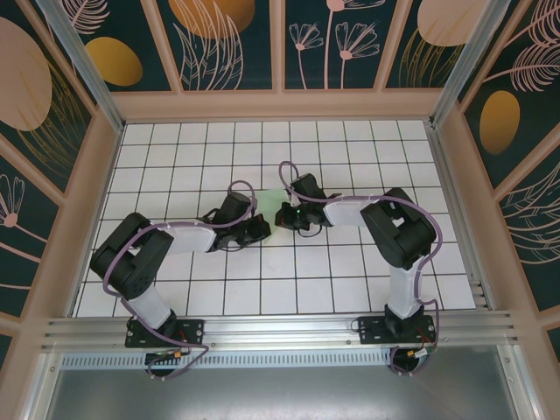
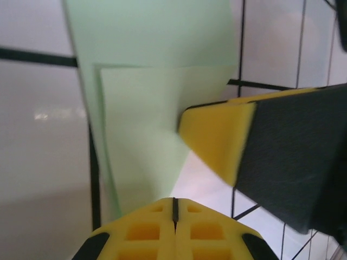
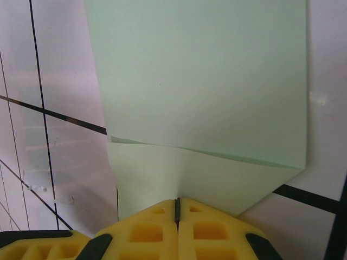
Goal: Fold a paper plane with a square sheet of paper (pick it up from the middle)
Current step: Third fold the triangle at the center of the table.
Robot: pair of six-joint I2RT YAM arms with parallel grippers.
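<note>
Top view: left arm [image 1: 140,262] reached from its base at the near left edge rightward across the white tiled table [image 1: 350,289] to the middle. Left gripper [image 1: 261,229] sat low there with its jaws closed flat together. In its wrist view the two yellow fingers [image 2: 146,230] met with just a thin seam between them. Paper sheet [image 1: 270,197] lay on the tiles at mid-table, just beyond and between the two grippers. From above a small pale green patch showed and the rest sat under the black gripper bodies, so the long axis could not be read there. Left wrist view: sheet was partly folded, a lighter flap over a lower layer. It ran lengthwise straight away from the left fingertips, narrow at the tips and widening farther out. Its near end went under the tips; pinched or merely pressed, could not tell. From the right, one yellow finger [image 2: 217,135] of the right gripper [image 1: 282,215] had its tip at the sheet's right edge. Right wrist view: a broad upper layer ended in a crease running across the frame. The lower layer tapered toward that gripper's own tips, narrow end pointing at them. Right jaws were likewise pressed together, seam only. Right arm [image 1: 398,232] came in from the near right edge.
</note>
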